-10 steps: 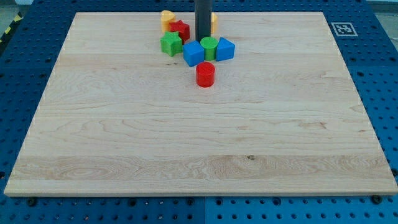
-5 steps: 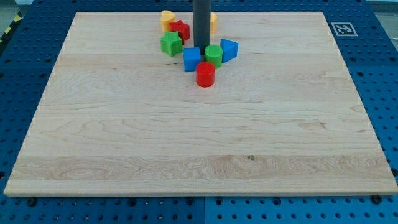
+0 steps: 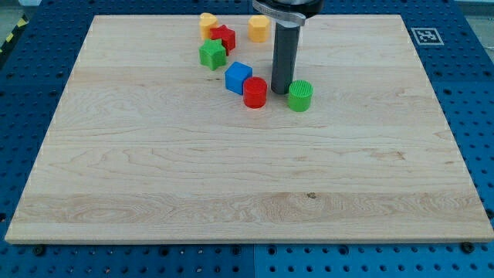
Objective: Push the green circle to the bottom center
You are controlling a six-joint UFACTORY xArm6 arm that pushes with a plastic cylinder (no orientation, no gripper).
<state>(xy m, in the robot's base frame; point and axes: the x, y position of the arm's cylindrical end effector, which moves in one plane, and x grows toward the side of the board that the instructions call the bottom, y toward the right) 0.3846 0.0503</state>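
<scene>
Moved since earlier: we see the green circle (image 3: 299, 95) has left the cluster and now stands further toward the view's bottom and right; our rod has come down and rightward with it, and the blue wedge that sat beside the circle no longer shows.
Landmark: we place everything against the red cylinder (image 3: 255, 92).
Yellow block, left one (image 3: 208, 24): well up and to the left of the red cylinder, near the board's top edge, touching the red star-like block.
Green block, star-like (image 3: 211, 54): up and left of the red cylinder, apart from it.
Red star-like block (image 3: 224, 36): above and left of the red cylinder, just above the green star-like block.
Blue cube (image 3: 238, 77): touching or just beside the red cylinder on its upper left.
Yellow block, right one (image 3: 258, 28): straight above the red cylinder, well apart.
My tip (image 3: 279, 92): just right of the red cylinder, between it and the green circle, close to both; we cannot tell whether it touches either.
Pincer: none on this arm, only the dark rod.
Green circle: right of the red cylinder, upright, in the board's upper half.
Surface: pale wooden board (image 3: 231, 185) with visible grain.
Room: blue perforated table (image 3: 471, 93) around the board; a printed marker (image 3: 425, 35) at the board's top right corner.
</scene>
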